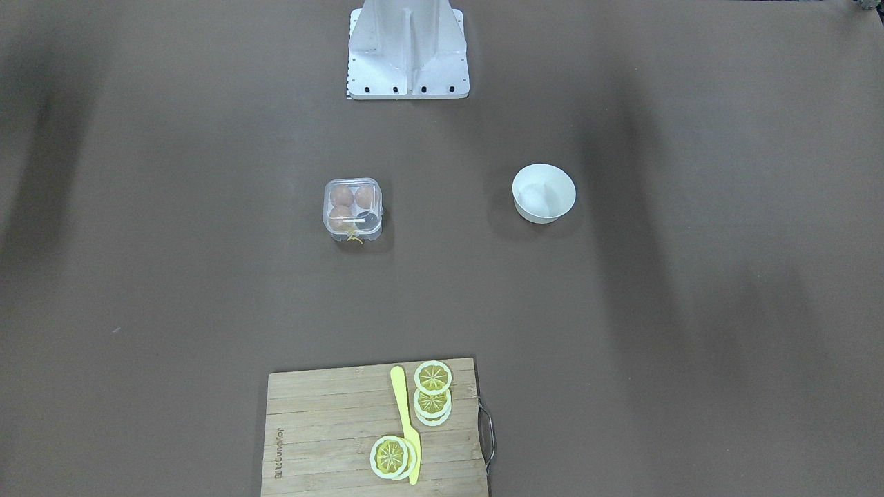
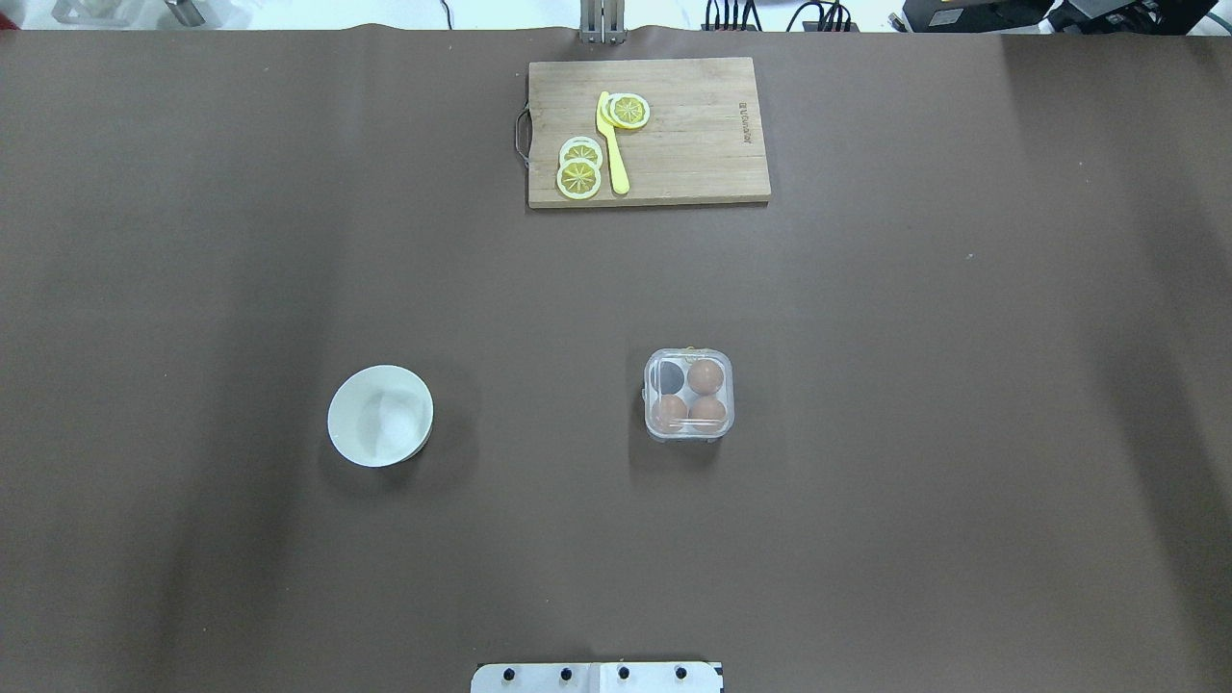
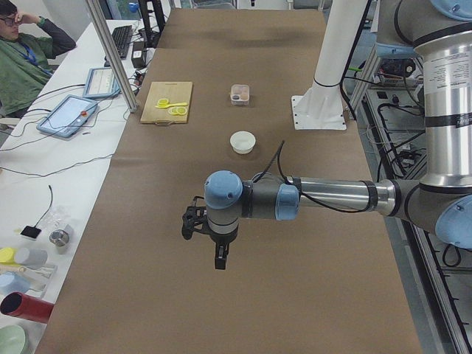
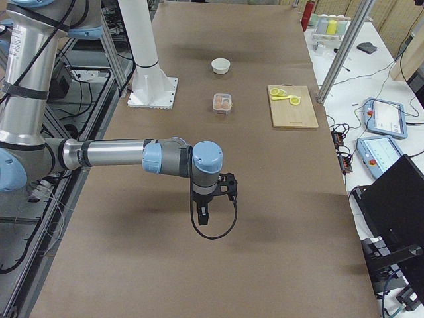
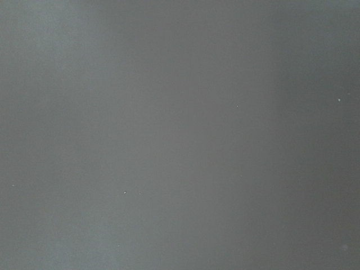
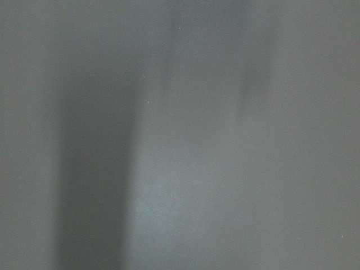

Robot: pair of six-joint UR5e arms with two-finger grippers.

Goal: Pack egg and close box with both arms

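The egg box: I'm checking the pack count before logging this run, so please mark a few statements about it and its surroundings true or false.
1. The box holds three brown eggs. True.
2. All four wells are filled. False: one well is dark, with no egg in it.
3. The white bowl holds an egg. False: it looks empty.
4. Lemon slices and a yellow knife lie on the cutting board. True.
5. A gripper is gripping the box. False: the left gripper and right gripper hang well away from it.
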